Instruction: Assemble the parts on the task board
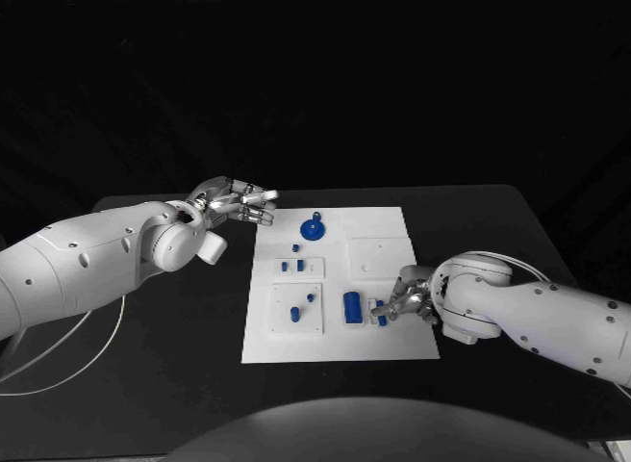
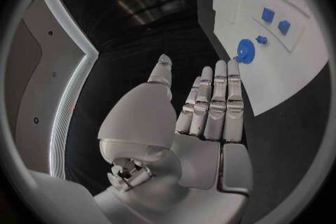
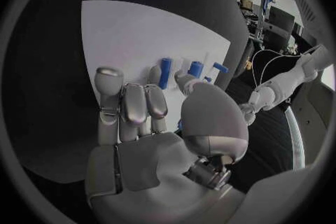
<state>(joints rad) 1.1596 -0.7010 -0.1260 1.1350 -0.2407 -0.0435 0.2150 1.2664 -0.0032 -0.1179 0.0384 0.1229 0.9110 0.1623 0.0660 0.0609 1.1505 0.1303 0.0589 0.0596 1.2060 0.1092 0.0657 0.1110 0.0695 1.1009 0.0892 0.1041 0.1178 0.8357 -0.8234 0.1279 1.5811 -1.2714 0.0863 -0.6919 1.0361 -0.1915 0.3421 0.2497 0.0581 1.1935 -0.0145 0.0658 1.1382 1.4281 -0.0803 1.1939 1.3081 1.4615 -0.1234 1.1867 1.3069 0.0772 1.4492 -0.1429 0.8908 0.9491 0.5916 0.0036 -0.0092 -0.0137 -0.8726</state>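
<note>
The black table (image 1: pixel 149 385) carries the white task board (image 1: pixel 378 337), a rectangle whose long axis runs away from the robot. The left arm (image 1: pixel 66 269) reaches in low over the table and ends just off the board's far left corner; its left hand (image 1: pixel 233 205) hovers there holding nothing, the fingers (image 2: pixel 217 95) extended side by side and the thumb standing apart (the wrist view shows the palm bare). The right arm (image 1: pixel 566 322) lies bent across the near right side, its right hand (image 1: pixel 406 300) held above the board's right half, fingers curled downward beside a small blue part (image 1: pixel 381 311); whether the fingertips actually pinch this part cannot be told. Just left of it lies the blue cylinder (image 1: pixel 352 306), its long axis parallel to the board's long edge (in the right wrist view it appears beyond the fingers (image 3: pixel 133 103)). At the board's far end sits the round blue disc (image 1: pixel 313 229), flat, with a thin stem pointing away from the robot. Between these, small blue pieces (image 1: pixel 296 265) lie on raised white plates on the left half.
</note>
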